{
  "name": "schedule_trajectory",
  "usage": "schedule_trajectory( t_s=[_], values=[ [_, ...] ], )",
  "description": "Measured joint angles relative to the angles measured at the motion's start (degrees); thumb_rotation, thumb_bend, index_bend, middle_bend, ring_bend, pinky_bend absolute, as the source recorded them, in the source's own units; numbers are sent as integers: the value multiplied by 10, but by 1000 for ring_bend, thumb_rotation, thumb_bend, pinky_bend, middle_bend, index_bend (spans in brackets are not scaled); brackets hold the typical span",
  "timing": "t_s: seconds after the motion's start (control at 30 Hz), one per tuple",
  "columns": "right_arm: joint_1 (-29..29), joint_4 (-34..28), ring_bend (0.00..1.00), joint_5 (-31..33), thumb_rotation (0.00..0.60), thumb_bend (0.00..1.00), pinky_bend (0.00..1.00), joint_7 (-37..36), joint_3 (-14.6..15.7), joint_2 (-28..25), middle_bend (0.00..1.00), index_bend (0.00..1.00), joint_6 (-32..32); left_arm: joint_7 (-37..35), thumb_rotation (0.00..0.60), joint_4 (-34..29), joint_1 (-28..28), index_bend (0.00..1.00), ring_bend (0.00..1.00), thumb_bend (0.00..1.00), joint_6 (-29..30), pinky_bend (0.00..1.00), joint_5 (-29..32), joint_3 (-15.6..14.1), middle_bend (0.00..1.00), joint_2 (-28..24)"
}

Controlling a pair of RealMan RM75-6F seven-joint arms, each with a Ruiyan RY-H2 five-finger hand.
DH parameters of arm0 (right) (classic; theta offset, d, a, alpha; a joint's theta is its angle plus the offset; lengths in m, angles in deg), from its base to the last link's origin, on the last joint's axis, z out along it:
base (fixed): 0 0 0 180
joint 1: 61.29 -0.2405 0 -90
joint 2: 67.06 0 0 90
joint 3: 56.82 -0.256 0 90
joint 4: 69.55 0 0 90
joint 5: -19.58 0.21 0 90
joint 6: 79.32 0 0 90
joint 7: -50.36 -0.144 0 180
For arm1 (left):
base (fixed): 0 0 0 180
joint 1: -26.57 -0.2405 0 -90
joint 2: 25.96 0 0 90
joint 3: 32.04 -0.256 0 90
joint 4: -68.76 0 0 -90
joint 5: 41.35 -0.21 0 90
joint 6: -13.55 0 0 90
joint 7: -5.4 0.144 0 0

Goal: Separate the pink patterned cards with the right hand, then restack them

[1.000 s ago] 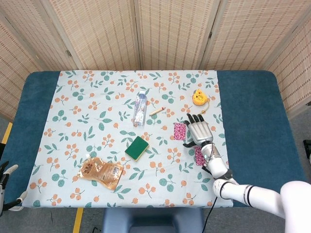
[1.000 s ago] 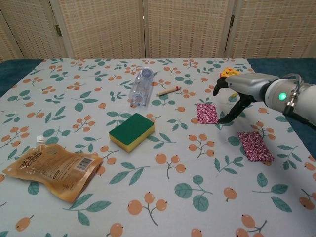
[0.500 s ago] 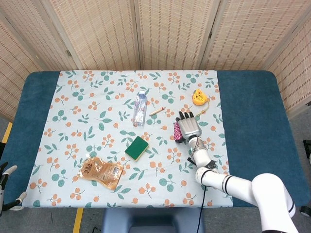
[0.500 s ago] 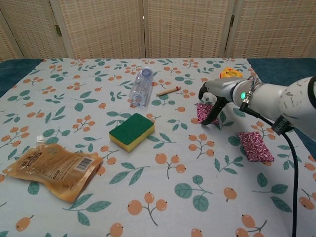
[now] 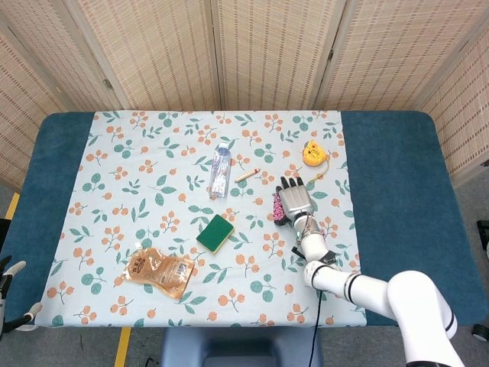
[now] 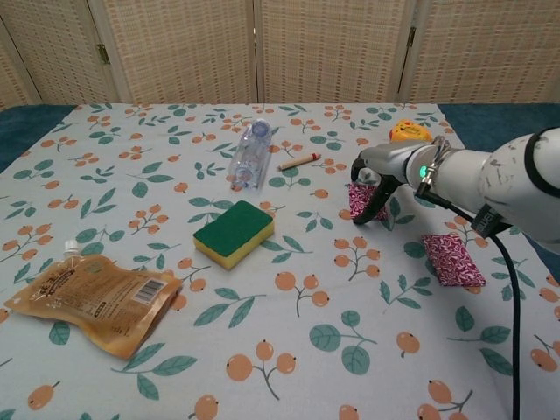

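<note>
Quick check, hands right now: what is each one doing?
Right hand: over the pink patterned card, fingers down at it; grip cannot be told.
Left hand: open and idle at the far left edge of the head view.

I get even, bright, diffuse light in both views, with no hard beam from any side. Shadows stay faint: a soft, short one sits under the sponge point(image 6: 233, 233) and under the right hand point(image 6: 374, 175) in the chest view. The pouch point(image 6: 89, 300) gives off a slight sheen on its foil, and the bottle point(image 6: 248, 154) shows small highlights. The head view is sharp across the cloth point(image 5: 153, 229), though small things there look coarse. The chest view is crisp in the middle; the near arm point(image 6: 516, 188) at the right edge looks large and slightly soft.
</note>
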Motion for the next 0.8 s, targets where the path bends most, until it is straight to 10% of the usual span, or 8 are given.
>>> schedule_trajectory(
  t_s=[0.8],
  values=[
    [7,-15,0,-13,422,201,0,-26,11,-10,69,272,-11,-4,600,10,2,199,127,248,-8,0,3,0,100,6]
  ],
)
